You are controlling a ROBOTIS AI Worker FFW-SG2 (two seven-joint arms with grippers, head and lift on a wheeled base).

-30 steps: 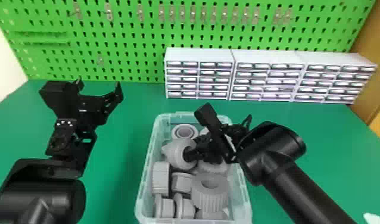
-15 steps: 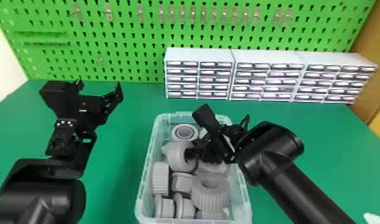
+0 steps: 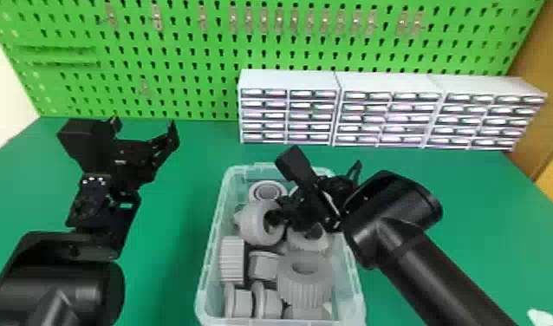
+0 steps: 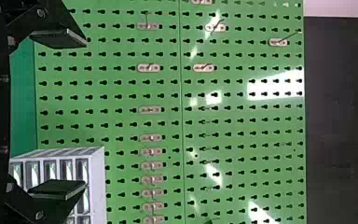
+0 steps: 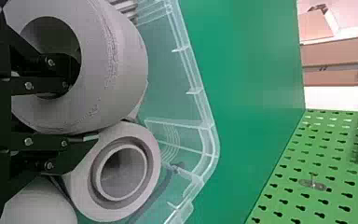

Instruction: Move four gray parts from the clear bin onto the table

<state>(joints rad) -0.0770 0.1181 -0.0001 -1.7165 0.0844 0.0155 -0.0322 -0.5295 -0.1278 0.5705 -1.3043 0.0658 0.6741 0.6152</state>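
Note:
The clear bin holds several gray parts, among them a toothed gear near its front and a ribbed piece along its left side. My right gripper reaches down into the bin's back half, at a thick gray ring. In the right wrist view the same gripper has one finger inside the hole of the ring and the other against its outside, shut on the wall. A flanged round part lies beside it. Left of the bin, my left gripper is parked open; its fingers stand wide apart.
White drawer cabinets stand behind the bin at the table's back edge, before a green pegboard with metal hooks. Green table shows between the left arm and the bin. A small white object lies at the front right.
My right gripper has shifted slightly to the left and toward the back, within the bin. The ring at its fingers has tilted a little. The left arm has kept still.

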